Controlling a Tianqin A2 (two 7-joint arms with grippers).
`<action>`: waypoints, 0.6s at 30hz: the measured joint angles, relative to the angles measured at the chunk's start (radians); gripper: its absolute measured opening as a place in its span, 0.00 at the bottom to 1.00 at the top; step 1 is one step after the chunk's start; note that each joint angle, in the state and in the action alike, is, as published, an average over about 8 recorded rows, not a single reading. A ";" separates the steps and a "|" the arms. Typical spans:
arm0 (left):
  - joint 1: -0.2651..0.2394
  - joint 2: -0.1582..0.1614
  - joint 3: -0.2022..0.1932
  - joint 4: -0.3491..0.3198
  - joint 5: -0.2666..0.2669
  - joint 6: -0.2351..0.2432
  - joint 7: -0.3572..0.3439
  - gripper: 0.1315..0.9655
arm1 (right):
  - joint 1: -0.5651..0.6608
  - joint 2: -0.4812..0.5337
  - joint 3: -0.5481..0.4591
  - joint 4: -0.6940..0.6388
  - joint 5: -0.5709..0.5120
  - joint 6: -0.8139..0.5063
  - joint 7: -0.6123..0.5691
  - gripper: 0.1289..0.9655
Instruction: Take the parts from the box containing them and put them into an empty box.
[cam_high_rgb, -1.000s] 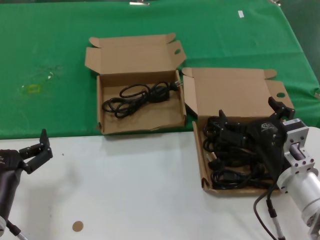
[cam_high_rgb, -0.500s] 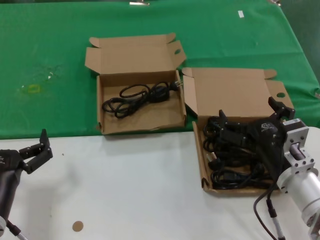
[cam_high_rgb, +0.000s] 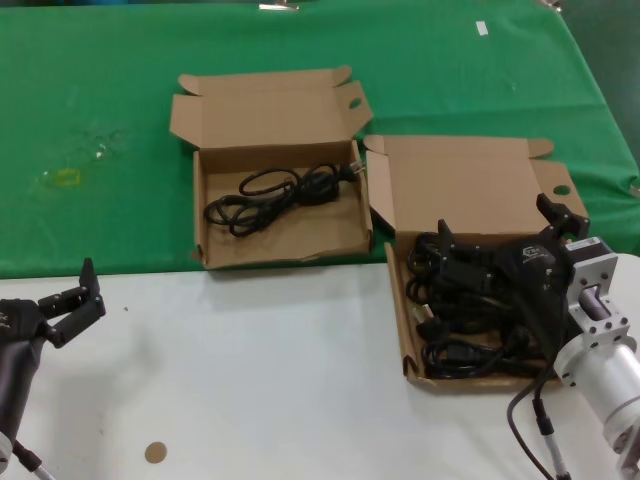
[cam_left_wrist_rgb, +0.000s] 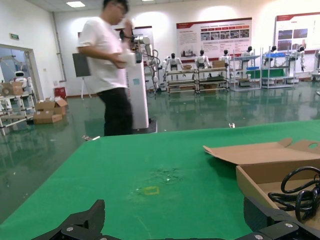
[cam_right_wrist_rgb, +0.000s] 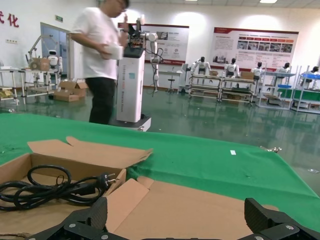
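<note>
The box containing the parts (cam_high_rgb: 408, 330) sits at the right, packed with black coiled cords (cam_high_rgb: 455, 325). My right gripper (cam_high_rgb: 495, 220) hovers open just above that pile, its fingers spread wide with nothing between them; the wrist view shows the gripper (cam_right_wrist_rgb: 177, 217) facing the raised lid (cam_right_wrist_rgb: 195, 205). The other box (cam_high_rgb: 285, 255), with a ragged front wall, lies further left and holds one cord (cam_high_rgb: 275, 195), also visible as a coil (cam_right_wrist_rgb: 50, 187). My left gripper (cam_high_rgb: 68, 290) rests open over the white table at the near left, far from both boxes.
Green cloth (cam_high_rgb: 110, 90) covers the far half of the table and white surface (cam_high_rgb: 260, 370) the near half. A small brown disc (cam_high_rgb: 155, 452) lies near the front edge. A person (cam_left_wrist_rgb: 110, 65) walks behind the table.
</note>
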 joint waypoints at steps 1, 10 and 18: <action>0.000 0.000 0.000 0.000 0.000 0.000 0.000 1.00 | 0.000 0.000 0.000 0.000 0.000 0.000 0.000 1.00; 0.000 0.000 0.000 0.000 0.000 0.000 0.000 1.00 | 0.000 0.000 0.000 0.000 0.000 0.000 0.000 1.00; 0.000 0.000 0.000 0.000 0.000 0.000 0.000 1.00 | 0.000 0.000 0.000 0.000 0.000 0.000 0.000 1.00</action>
